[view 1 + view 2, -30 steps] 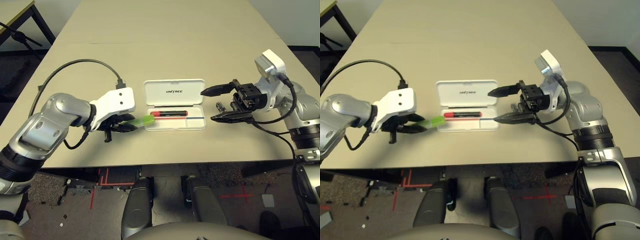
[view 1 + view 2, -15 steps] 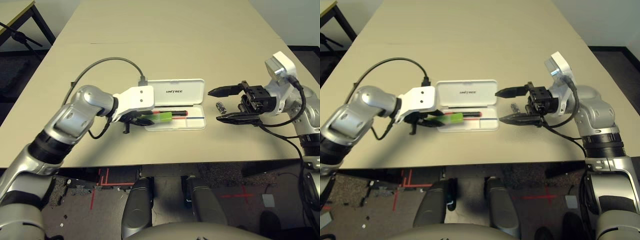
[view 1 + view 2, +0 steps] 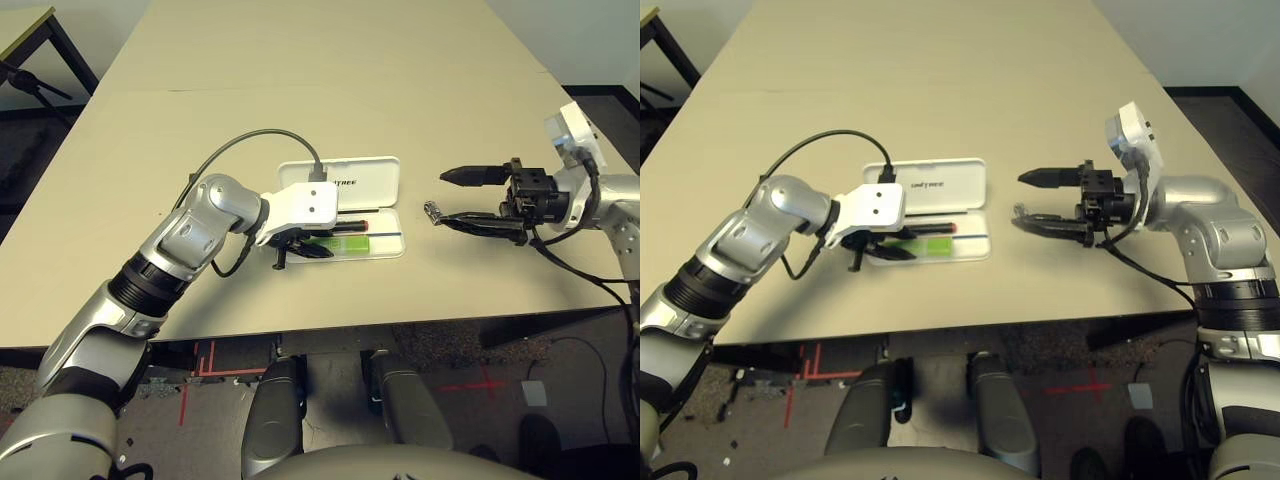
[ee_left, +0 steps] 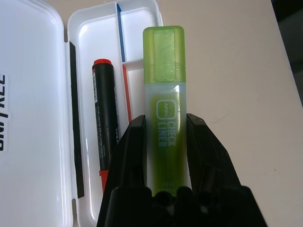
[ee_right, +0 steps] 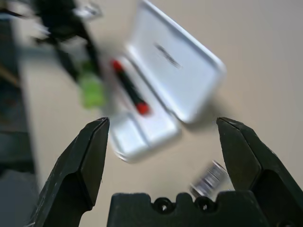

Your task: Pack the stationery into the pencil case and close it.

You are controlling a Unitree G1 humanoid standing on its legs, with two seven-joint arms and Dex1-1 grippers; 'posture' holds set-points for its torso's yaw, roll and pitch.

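A beige table (image 3: 330, 110) held one open white pencil case (image 3: 387, 246), one marker (image 4: 105, 113) inside it, one green highlighter (image 4: 165, 109) and one small metal piece (image 3: 433, 212). The left gripper (image 4: 165, 120) had its fingers clamped on the highlighter, above the case. The right gripper's (image 5: 163, 125) fingers stood wide apart, the metal piece near one.

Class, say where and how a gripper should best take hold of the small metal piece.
Probably by the long sides of the metal piece, coming from above, jaws astride its middle: it lies flat on the table, short and narrow, with bare tabletop around it.
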